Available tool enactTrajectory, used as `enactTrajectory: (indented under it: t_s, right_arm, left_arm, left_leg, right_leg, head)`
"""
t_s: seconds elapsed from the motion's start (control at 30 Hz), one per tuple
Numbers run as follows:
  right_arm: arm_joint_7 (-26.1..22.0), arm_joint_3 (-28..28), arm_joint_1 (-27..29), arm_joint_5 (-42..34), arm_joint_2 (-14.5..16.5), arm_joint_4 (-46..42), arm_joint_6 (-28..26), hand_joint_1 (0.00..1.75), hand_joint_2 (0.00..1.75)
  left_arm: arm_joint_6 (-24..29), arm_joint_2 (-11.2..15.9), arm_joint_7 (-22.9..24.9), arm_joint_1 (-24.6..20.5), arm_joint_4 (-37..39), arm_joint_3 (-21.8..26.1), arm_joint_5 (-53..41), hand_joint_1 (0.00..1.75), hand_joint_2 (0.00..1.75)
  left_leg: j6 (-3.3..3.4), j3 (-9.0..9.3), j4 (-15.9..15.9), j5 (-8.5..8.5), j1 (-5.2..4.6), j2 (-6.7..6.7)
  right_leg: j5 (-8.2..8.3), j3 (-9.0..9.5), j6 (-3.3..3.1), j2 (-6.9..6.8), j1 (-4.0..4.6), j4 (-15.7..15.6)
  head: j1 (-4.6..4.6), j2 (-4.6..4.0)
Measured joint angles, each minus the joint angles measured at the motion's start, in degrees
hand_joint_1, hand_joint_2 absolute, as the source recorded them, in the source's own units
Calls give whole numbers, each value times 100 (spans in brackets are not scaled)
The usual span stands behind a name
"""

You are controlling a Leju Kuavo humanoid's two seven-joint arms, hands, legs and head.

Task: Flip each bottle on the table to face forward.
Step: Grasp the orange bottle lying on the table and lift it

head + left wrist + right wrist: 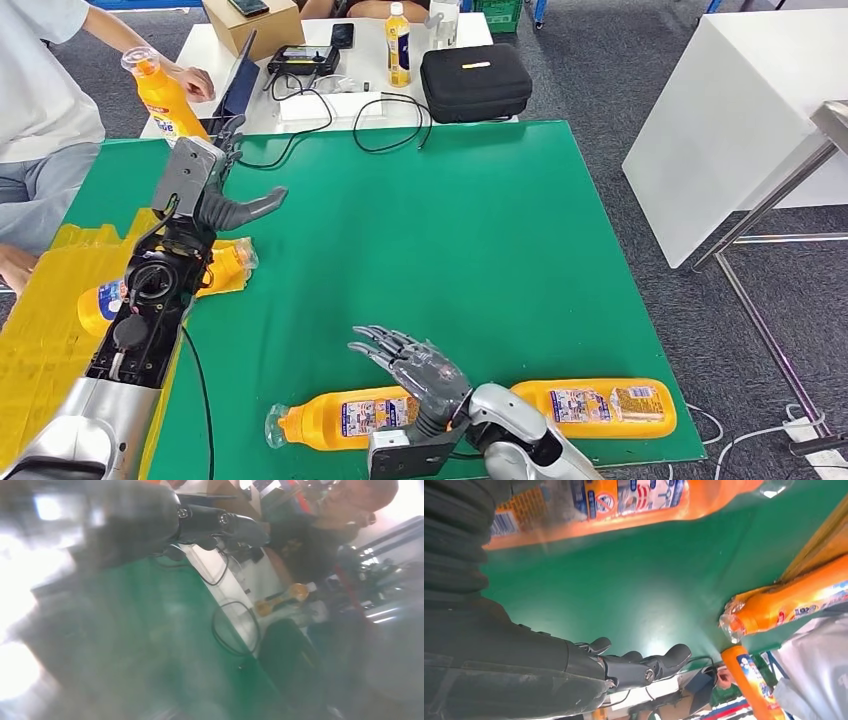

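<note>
Three orange bottles lie on their sides on the green table (480, 240). One bottle (345, 418) is at the front edge with its cap to the left, and a second bottle (595, 407) lies to its right. My right hand (415, 365) hovers open just above and between them, holding nothing; its fingers (639, 666) are spread over the green surface, and the front bottle (639, 500) lies partly beneath it. The third bottle (228, 266) lies at the left edge, partly hidden under my left arm. My left hand (215, 185) is raised above it, fingers apart and empty.
Beside a person at the far left, another orange bottle (160, 95) stands upright. Yellow sheeting (45, 300) lies along the table's left side. Behind stands a white table with a black case (475, 82), cables, a laptop and a small bottle (398, 45).
</note>
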Motion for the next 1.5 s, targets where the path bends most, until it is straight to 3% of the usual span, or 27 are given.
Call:
enactTrajectory:
  t_s: [0.77,1.17,1.5]
  right_arm:
    - [498,881,-841,140,-14,1141,407,0,175]
    - [547,1019,-940,115,-49,1257,424,0,175]
    - [905,1081,-997,270,-187,1278,241,0,175]
  left_arm:
    - [14,-105,-47,-12,39,-85,266,0,175]
    - [19,-105,-47,-12,63,-85,275,0,175]
    - [73,-105,-55,12,140,-85,345,0,175]
  left_leg:
    - [0,12,0,0,1,3]
    - [0,25,0,1,1,3]
    - [0,29,0,2,-1,2]
  right_leg:
    - [1,6,-1,2,1,-1]
    - [2,19,-1,2,0,-1]
    - [1,28,-1,0,0,-2]
  head:
    - [0,0]
    - [0,-1]
    - [-1,0]
